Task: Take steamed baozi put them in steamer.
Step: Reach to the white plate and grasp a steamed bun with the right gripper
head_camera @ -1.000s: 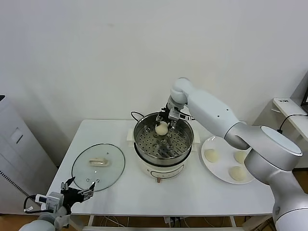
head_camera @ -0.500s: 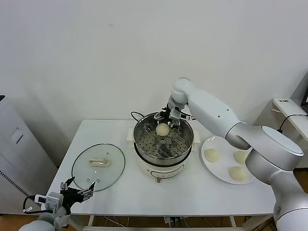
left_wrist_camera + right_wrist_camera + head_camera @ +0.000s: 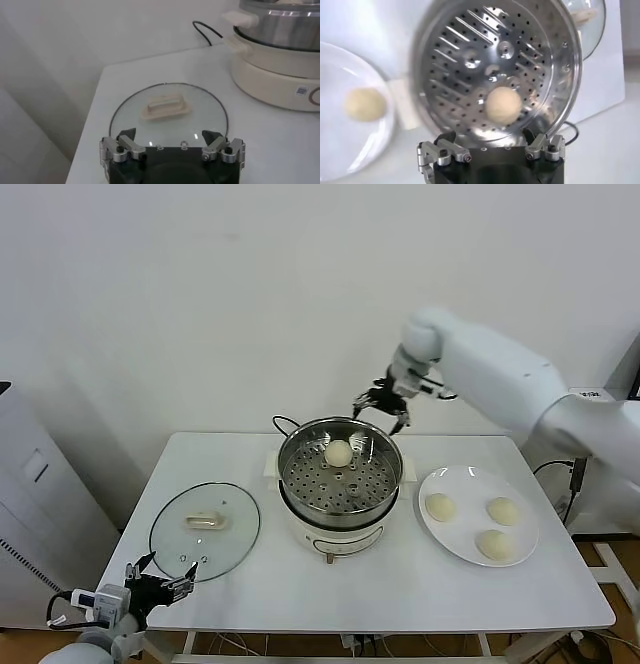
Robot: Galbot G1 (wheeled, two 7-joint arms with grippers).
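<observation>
since earlier frame right gripper [image 3: 383, 406] risen out of steamer [image 3: 340, 471], now above rim at 1 o'clock, jaws spread wide, empty. one baozi [image 3: 338, 453] left on perforated floor at 12 o'clock, free of gripper. three baozi [image 3: 439, 506] on white plate [image 3: 525, 544], at steamer's 3 o'clock. glass lid [image 3: 204, 530] flat on table at 9 o'clock. left gripper [image 3: 158, 582] parked near table's front-left corner, jaws wide, empty.

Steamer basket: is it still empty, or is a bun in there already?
Not empty. One baozi sits on the perforated floor of the steamer; the open right gripper is above the rim, apart from it.
</observation>
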